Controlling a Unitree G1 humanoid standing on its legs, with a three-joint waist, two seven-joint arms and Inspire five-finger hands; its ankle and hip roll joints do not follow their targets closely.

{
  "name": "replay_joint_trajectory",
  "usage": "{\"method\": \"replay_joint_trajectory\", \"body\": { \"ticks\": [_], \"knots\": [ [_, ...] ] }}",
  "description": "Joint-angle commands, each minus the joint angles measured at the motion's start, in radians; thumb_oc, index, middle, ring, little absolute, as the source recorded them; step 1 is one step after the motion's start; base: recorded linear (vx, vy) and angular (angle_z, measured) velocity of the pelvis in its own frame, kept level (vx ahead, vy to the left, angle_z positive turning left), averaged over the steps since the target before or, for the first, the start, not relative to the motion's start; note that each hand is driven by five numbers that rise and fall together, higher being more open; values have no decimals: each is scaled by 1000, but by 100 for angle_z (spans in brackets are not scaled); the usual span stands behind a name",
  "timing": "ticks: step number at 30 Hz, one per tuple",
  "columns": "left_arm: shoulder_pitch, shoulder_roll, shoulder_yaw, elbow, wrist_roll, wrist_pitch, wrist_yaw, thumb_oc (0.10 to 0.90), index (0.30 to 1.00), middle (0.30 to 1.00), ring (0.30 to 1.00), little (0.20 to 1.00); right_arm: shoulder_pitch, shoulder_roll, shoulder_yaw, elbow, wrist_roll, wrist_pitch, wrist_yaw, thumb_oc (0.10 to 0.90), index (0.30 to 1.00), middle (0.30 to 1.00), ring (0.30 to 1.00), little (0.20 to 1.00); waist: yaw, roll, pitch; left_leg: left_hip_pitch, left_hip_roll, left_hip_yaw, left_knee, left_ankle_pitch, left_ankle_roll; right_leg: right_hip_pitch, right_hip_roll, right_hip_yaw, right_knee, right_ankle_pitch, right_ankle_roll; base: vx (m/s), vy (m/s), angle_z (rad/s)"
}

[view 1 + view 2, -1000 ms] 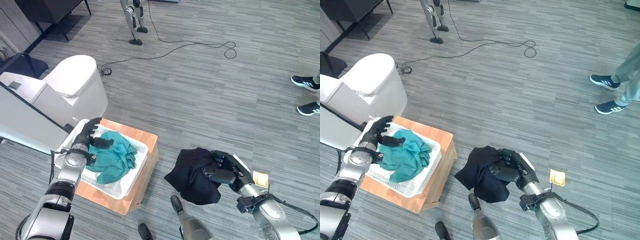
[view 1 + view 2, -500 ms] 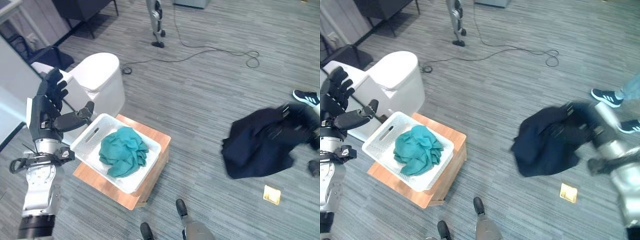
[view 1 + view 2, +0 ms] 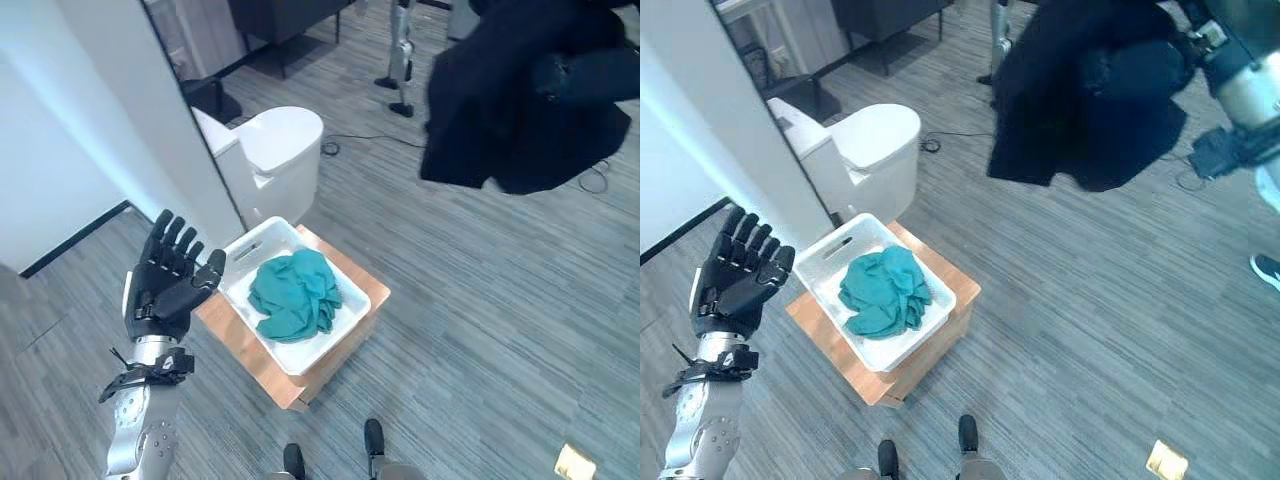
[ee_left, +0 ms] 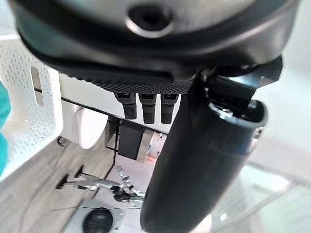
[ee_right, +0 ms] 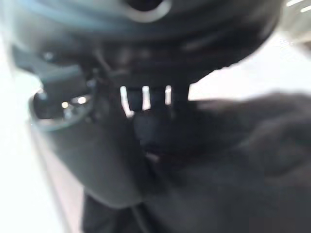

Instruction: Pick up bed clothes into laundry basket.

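A: Where's the dark garment (image 3: pixel 520 95)?

B: High at far right, off the floor, hanging bunched from the right hand (image 3: pixel 1135 70). Fingers look curled into the cloth; the right wrist view shows them buried in dark fabric, so I read it as clamped on it.

A: Why so high?

B: Prob to get the trailing edge clear of the floor before swinging it left. The laundry basket (image 3: pixel 262 240) sits well apart, down at centre-left.

A: Basket state?

B: White, perforated, tilted diagonally to the room, resting on a low wooden platform (image 3: pixel 368 291). A teal garment (image 3: pixel 295 295) is already crumpled inside, so task's partly done by my guess.

A: Left hand?

B: Left hand (image 3: pixel 165 285) is raised just left of the basket, fingers straight and spread, thumb out, holding nothing. Not touching the rim. Looks parked out of the way so the drop zone's free.

A: Floor & room?

B: Grey striped carpet-like flooring. A white toilet (image 3: pixel 875 145) stands right behind the basket, a pale wall panel (image 3: pixel 130 120) runs along the left. Dark furniture legs at far end, plus a small yellowish scrap (image 3: pixel 1166 460) on the near-right floor.
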Motion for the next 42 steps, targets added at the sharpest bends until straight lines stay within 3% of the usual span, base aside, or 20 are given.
{"method": "replay_joint_trajectory", "body": {
  "ticks": [1,4,12,15,16,17,19,21,22,23,24,32,35,42],
  "knots": [
    [-11,106,-59,-126,-66,-29,-95,800,900,900,900,900,-207,-15,44,78,47,-62,-60,400,300,300,300,300,-4,-106,-128,-11,49,2,-11,29,-80,168,-86,-3,6,-195,76,-12,-8,19],
    [22,90,-81,-126,-81,-9,-105,800,900,900,900,900,-331,9,182,144,104,-59,-40,400,300,300,300,300,4,-105,-122,-16,45,-12,-11,31,-79,177,-88,-17,6,-198,74,-13,-2,11],
    [9,86,-125,-135,-42,8,-112,800,900,900,900,900,-379,80,302,9,61,-38,30,400,300,300,300,300,26,-110,-108,-36,42,-29,-11,38,-76,177,-87,-37,5,-203,72,-3,1,5],
    [-9,60,-151,-141,-51,12,-111,800,900,900,900,900,-334,119,283,-56,83,-32,45,400,300,300,300,300,32,-111,-97,-48,42,-35,-11,38,-74,171,-86,-43,5,-204,72,-13,6,3],
    [-22,37,-155,-136,-66,11,-102,800,900,900,900,900,-247,190,203,-47,85,-28,22,400,300,300,300,300,35,-107,-94,-53,41,-38,-11,37,-73,167,-87,-47,5,-204,72,-12,9,6],
    [-21,44,-156,-136,-67,12,-102,800,900,900,900,900,-227,192,184,-54,82,-26,22,400,300,300,300,300,36,-113,-96,-53,41,-38,-11,36,-73,167,-87,-47,5,-205,72,-1,12,7],
    [-41,38,-147,-129,-71,1,-89,800,900,900,900,900,-157,282,144,-45,63,-23,24,400,300,300,300,300,45,-113,-93,-55,41,-39,-11,36,-70,166,-87,-46,5,-205,71,2,12,10],
    [-56,31,-103,-111,-73,-22,-66,800,900,900,900,900,-74,389,81,-30,42,-13,9,400,300,300,300,300,58,-111,-93,-55,41,-40,-11,34,-69,168,-88,-47,5,-207,68,17,15,13],
    [-70,25,-46,-88,-62,-50,-29,800,900,900,900,900,-23,482,48,3,31,-8,-12,400,300,300,300,300,72,-102,-93,-55,39,-42,-11,33,-70,171,-90,-51,5,-209,66,27,7,3],
    [-69,28,-45,-88,-61,-50,-28,800,900,900,900,900,-20,485,45,1,29,-8,-13,400,300,300,300,300,71,-105,-93,-54,39,-42,-11,33,-70,172,-90,-51,5,-209,66,36,-1,-1],
    [-84,38,20,-48,-26,-89,23,800,900,900,900,900,-41,546,64,17,-14,5,-19,400,300,300,300,300,89,-96,-91,-53,35,-48,-11,32,-71,175,-94,-56,5,-212,66,0,0,0],
    [-97,64,41,-40,35,-104,57,800,900,900,900,900,-184,584,179,95,-69,41,-15,400,300,300,300,300,112,-82,-99,-44,22,-53,-11,27,-69,192,-106,-68,5,-216,69,29,-4,10],
    [-121,83,30,-53,32,-108,59,800,900,900,900,900,-304,594,261,152,-90,57,-20,400,300,300,300,300,130,-68,-101,-59,14,-65,-11,31,-70,186,-113,-75,5,-217,72,9,-28,4],
    [-120,82,37,-63,34,-123,76,800,900,900,900,900,-361,612,314,174,-132,65,-23,400,300,300,300,300,147,-42,-96,-102,3,-84,-11,40,-69,159,-117,-88,5,-216,78,-18,-9,13]
  ]
}}
